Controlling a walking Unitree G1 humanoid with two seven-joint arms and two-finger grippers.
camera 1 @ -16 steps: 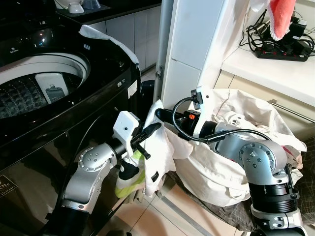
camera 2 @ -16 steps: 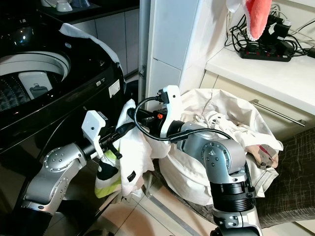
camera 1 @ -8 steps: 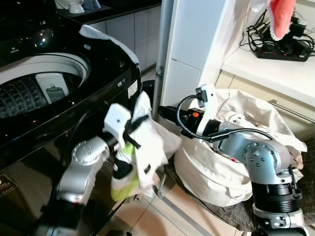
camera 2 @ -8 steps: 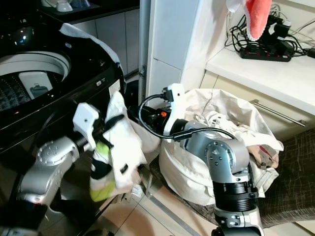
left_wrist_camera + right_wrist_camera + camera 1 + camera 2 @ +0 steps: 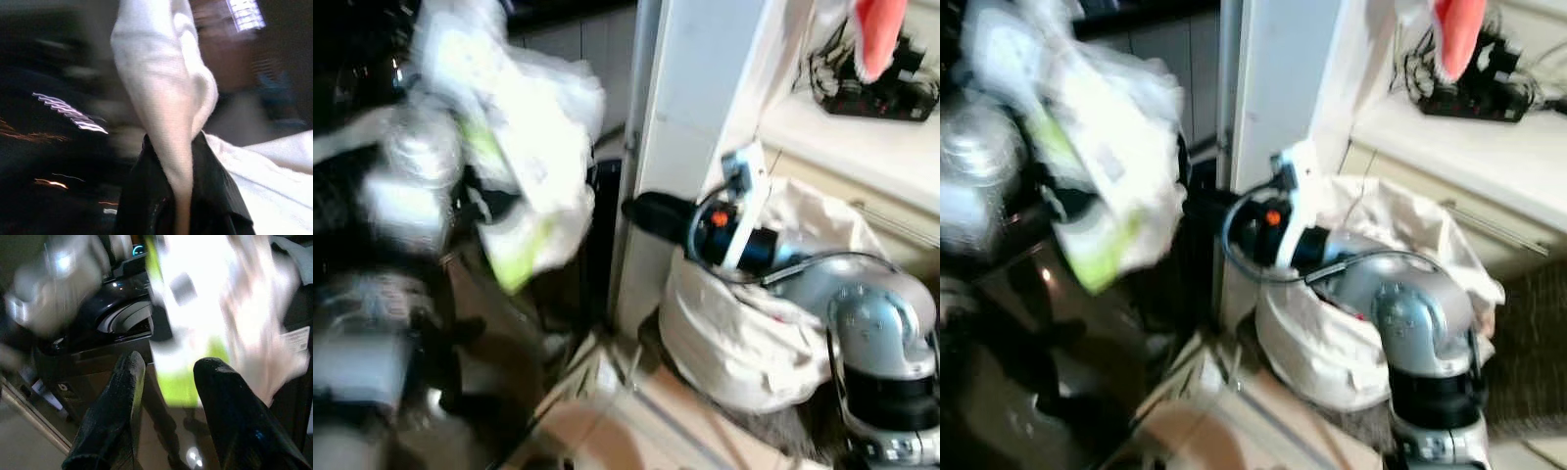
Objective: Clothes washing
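Left gripper [image 5: 178, 215] pinched on garment [image 5: 524, 147], raised, blurred. Soft, light, floppy; best held by bunched fold. Right gripper [image 5: 168, 382] fingers apart, empty, near bag [image 5: 754, 343].

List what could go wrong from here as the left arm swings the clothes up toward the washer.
1. The left gripper pinches only a narrow fold of the white garment, and the head views are blurred; the bundle may slip out.
2. A yellow-green piece dangles low and could fall to the floor or drape over the washer's rim.
3. The right gripper, fingers open, points toward the swinging clothes above the laundry bag and might snag them.
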